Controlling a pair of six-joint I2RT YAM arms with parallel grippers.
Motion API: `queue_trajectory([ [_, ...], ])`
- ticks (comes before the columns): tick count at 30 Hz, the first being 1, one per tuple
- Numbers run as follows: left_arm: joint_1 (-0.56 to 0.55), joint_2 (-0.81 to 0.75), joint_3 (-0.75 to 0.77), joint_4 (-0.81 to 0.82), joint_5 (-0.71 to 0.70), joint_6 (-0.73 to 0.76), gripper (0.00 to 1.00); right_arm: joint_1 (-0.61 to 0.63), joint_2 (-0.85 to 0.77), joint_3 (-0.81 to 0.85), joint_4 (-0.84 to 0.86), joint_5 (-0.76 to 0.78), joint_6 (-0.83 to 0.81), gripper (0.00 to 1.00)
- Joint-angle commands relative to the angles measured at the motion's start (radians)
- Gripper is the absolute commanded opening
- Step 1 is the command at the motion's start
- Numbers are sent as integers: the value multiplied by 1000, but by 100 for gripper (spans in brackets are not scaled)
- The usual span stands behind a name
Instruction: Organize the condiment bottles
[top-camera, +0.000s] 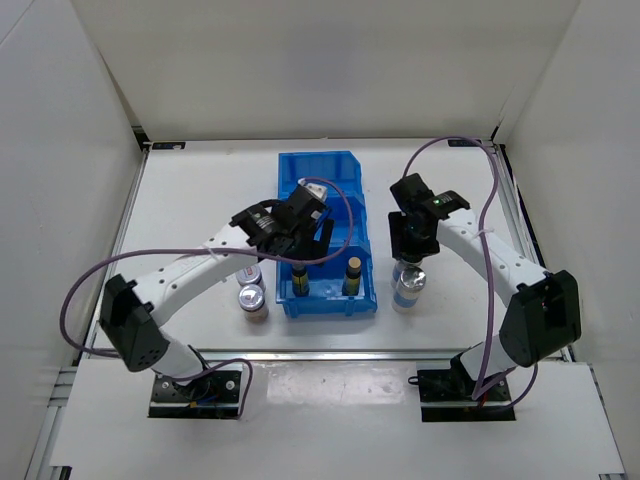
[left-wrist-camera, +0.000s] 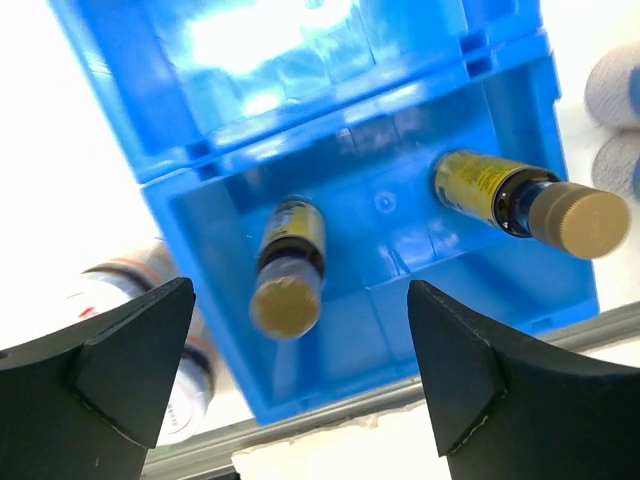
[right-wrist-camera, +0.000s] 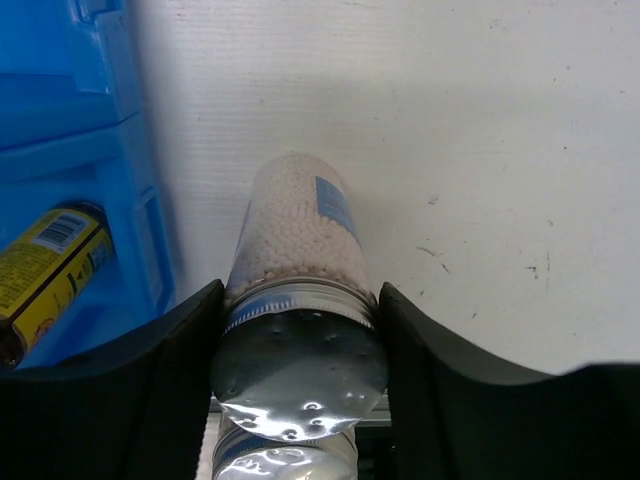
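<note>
On the left side of the white table (top-camera: 200, 200), two stubby jars with silver lids and white labels stand close together. The farther left jar (top-camera: 250, 272) and the nearer left jar (top-camera: 253, 299) are both just beside the outer wall of the blue plastic three-compartment bin (top-camera: 330, 303). Above the bin's nearest compartment hangs the left gripper (left-wrist-camera: 300, 300), released, its black fingers (left-wrist-camera: 130, 370) spread wide with nothing between them. Below it, inside that compartment, two slim dark bottles with yellow labels and tan caps stand upright and apart. The left dark bottle (left-wrist-camera: 288, 262) is toward the left wall and the right dark bottle (left-wrist-camera: 520, 198) toward the right wall. Right of the bin, the right gripper (right-wrist-camera: 300, 290) is clenched on the bead-filled jar (right-wrist-camera: 295, 225), a stubby clear jar of white beads with a blue label patch and a silver lid. The fingers press the lid's rim from both sides while the jar stands on the table just beside the bin. Close against it on the near side is another silver-lidded jar (right-wrist-camera: 285, 462), its lid and blue-labelled body in view
</note>
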Motion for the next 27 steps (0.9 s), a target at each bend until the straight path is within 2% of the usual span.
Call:
queue_trajectory([
  [1, -5, -158, 9, 11, -114, -9, 99, -1, 5, 27, 4, 30, 0, 48],
  [2, -5, -205, 9, 11, -153, -9, 99, -1, 5, 42, 3, 56, -9, 36],
  [4, 29, -242, 9, 11, -163, 3, 99, -1, 5, 91, -26, 79, -9, 21],
  [9, 149, -293, -35, 11, -174, 6, 99, -1, -6, 211, -64, 139, -29, 0],
  [15, 228, -316, -138, 32, -163, -69, 99, 29, 4, 439, -64, 130, -75, 0],
  [20, 264, -306, -159, 51, -172, -78, 99, 109, 144, 619, -64, 81, -115, 0],
  [27, 284, -319, -237, 69, -208, -132, 99, 172, 365, 760, -64, 32, -125, 0],
])
